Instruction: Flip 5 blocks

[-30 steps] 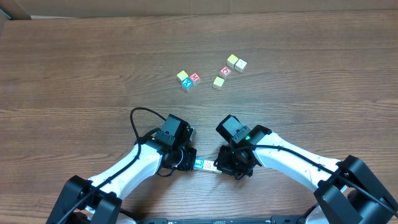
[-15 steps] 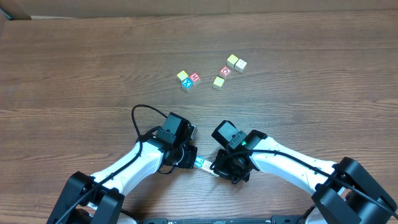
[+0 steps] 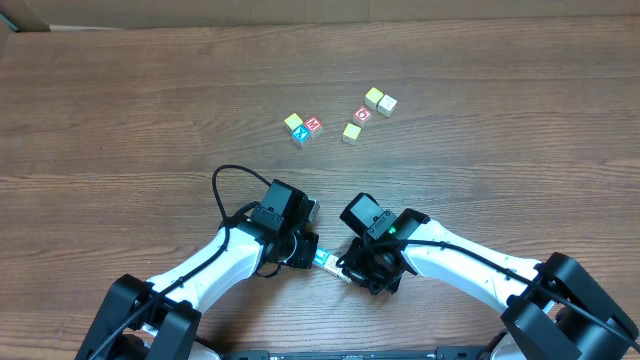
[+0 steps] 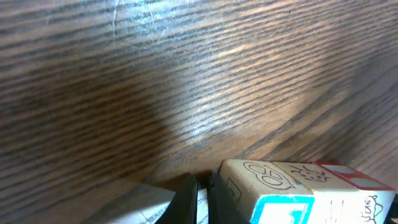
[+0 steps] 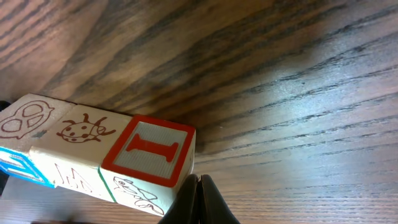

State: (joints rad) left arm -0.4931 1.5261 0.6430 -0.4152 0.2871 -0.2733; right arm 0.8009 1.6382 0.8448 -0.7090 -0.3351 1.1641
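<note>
Our right pincer point(image 5: 200, 198) has slid a little closer to the row of blocks point(image 3: 327, 262). The row has been nudged and turned a bit with it. Our left pincer point(image 4: 198, 200) has hardly moved.

We use that row as our marker. The left pincer sits just beside one end of the row. The right pincer sits just beside the other end, next to the red I block point(image 5: 149, 149). Both pincers are clenched tight with nothing between their fingers. They are not holding a block.

From the right wrist we count three blocks in the row: the red I block, a ladybug block point(image 5: 81, 132) beside it, then a curly-drawing block point(image 5: 25, 118).

Well apart from the row, farther up the surface point(image 3: 120, 100), seven more blocks lie loose. The red M block point(image 3: 313, 125) is one of them. Nothing touches them.

We think the push means the pincers are squeezing the row to roll it over in one go. We cannot tell if any face has turned yet. A crooked push could make the row bend and pop apart.
</note>
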